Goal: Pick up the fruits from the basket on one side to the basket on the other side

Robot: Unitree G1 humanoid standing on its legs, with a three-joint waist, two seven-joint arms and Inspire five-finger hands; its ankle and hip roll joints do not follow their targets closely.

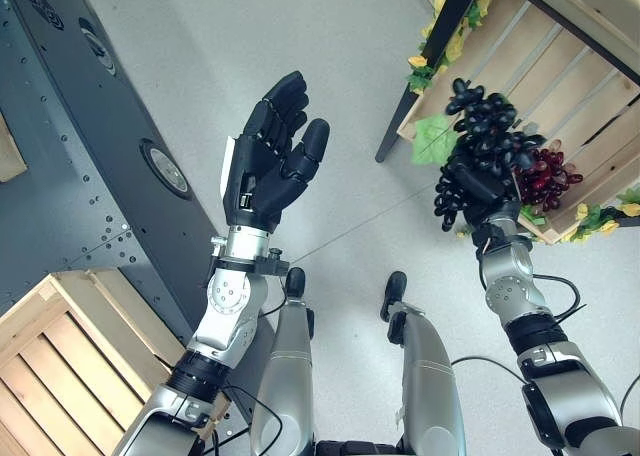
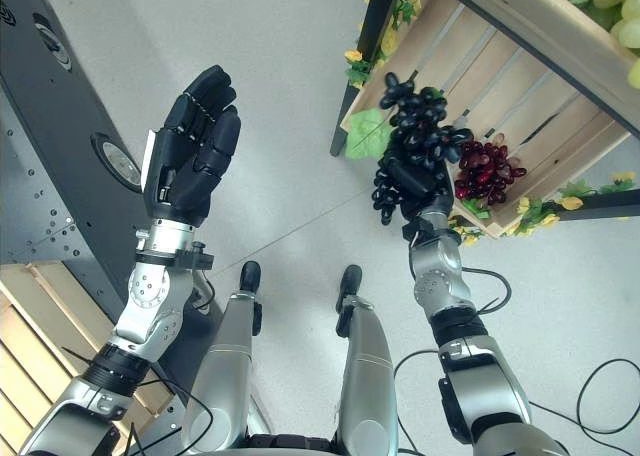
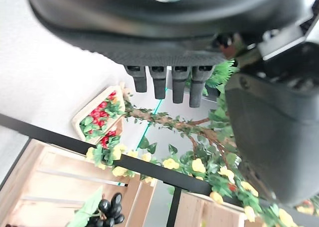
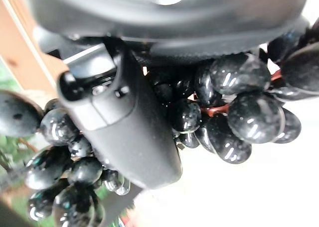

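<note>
Two hands: both raised above the grey floor (image 1: 350,66), well apart.
Right hand (image 1: 478,188): fingers curled round a bunch of black grapes (image 1: 482,134), held clear of the floor just beside the front edge of the tilted wooden crate (image 1: 560,86) on the robot's right; in the right wrist view the thumb (image 4: 130,127) lies across the glossy berries (image 4: 249,112).
Red grapes (image 1: 545,176): a smaller bunch lying in that crate, just beside the black bunch.
Green grapes (image 2: 610,1): in a crate higher up on the same stand.
Crate trim: green leaves and yellow flowers (image 1: 432,61) along the crate edge and the black frame (image 1: 440,56).
Left hand (image 1: 272,161): palm facing inward, fingers loosely open, holding nothing.
Second crate (image 1: 60,346): wooden, slatted, at the robot's lower left, beside a dark grey panel (image 1: 90,126).
Writing: no label or print can be read on anything.
</note>
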